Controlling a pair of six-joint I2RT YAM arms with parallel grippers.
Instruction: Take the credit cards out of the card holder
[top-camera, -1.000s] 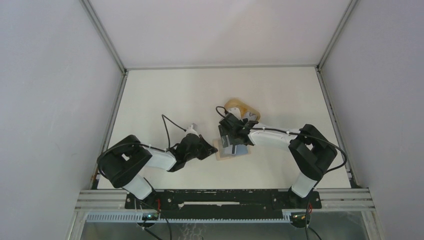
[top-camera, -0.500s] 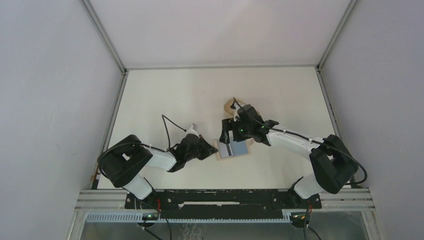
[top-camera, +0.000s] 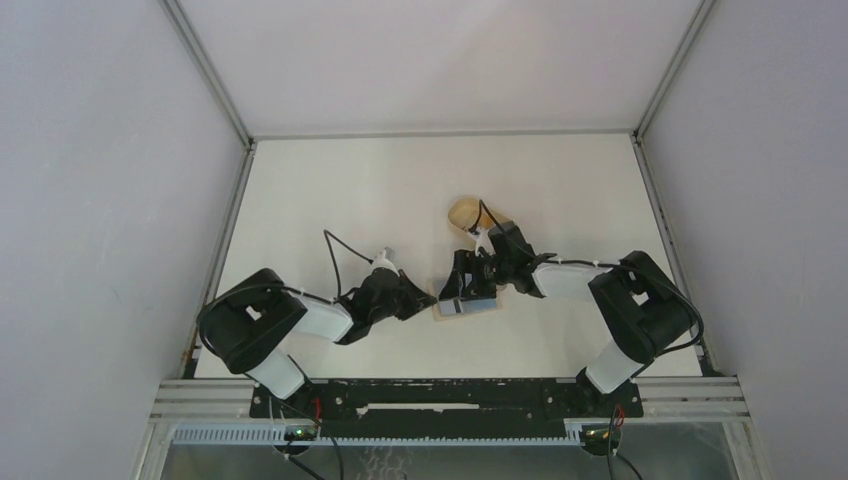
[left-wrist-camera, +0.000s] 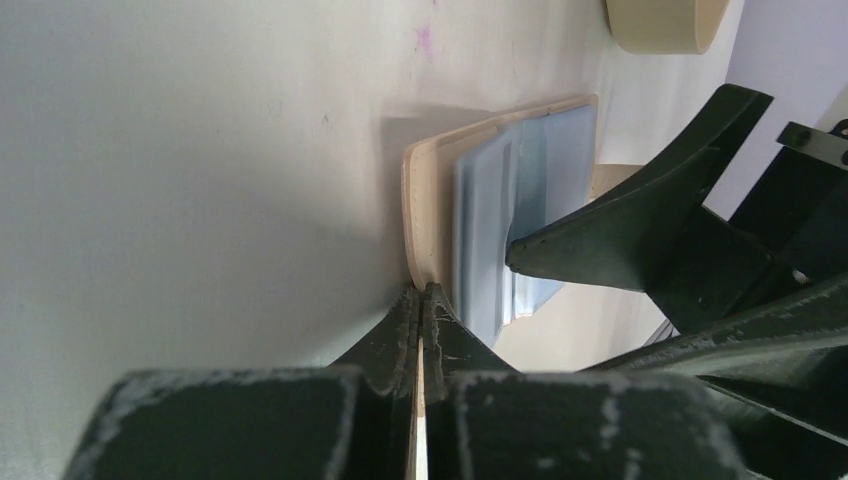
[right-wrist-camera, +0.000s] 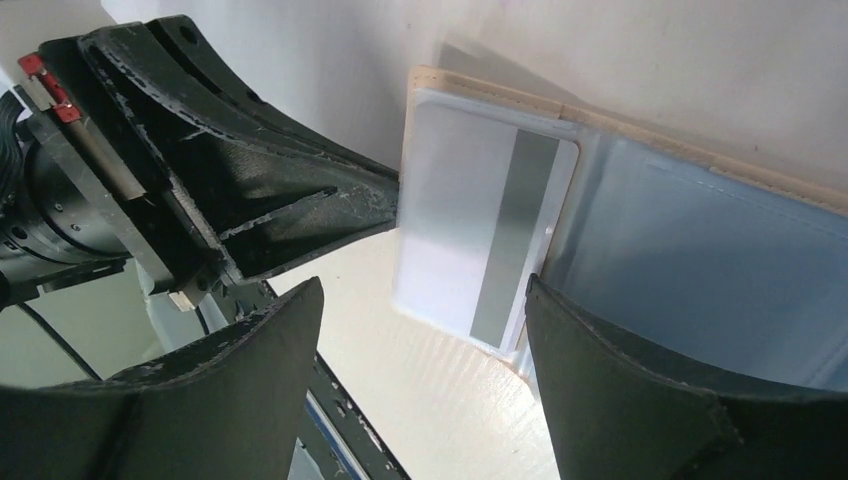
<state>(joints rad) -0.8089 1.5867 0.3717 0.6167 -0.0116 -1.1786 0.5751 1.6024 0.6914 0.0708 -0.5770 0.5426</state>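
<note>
Change since earlier frames: right arm (top-camera: 640, 310) has moved its gripper sideways and turned it over the open wallet; left arm (top-camera: 260, 325) has not shifted.
Counter (top-camera: 330, 200): white, carries everything.
Oval tray (top-camera: 462, 211): tan, just beyond the right wrist, apart from the wallet.
Card holder (top-camera: 470, 309): lies opened flat near mid-counter between the two wrists; long axis runs roughly left to right, slightly tilted.
Credit cards (right-wrist-camera: 470, 220): a pale card with a grey stripe lies on the holder half nearest the left arm, long axis across the holder's; the left wrist view shows blue-grey cards stacked there. Whether any sits in a pocket cannot be told.
Left end effector (left-wrist-camera: 420, 305): fully closed, pinching the holder's tan outer edge.
Right end effector (right-wrist-camera: 422, 290): jaws wide, straddling the striped card's near end; nothing gripped.
Handling (judgement): cards look light, thin, stiff and slick; lying flat, they are best taken across the two long edges at the exposed end. The holder looks soft and light and would likely slide unless pinned.
</note>
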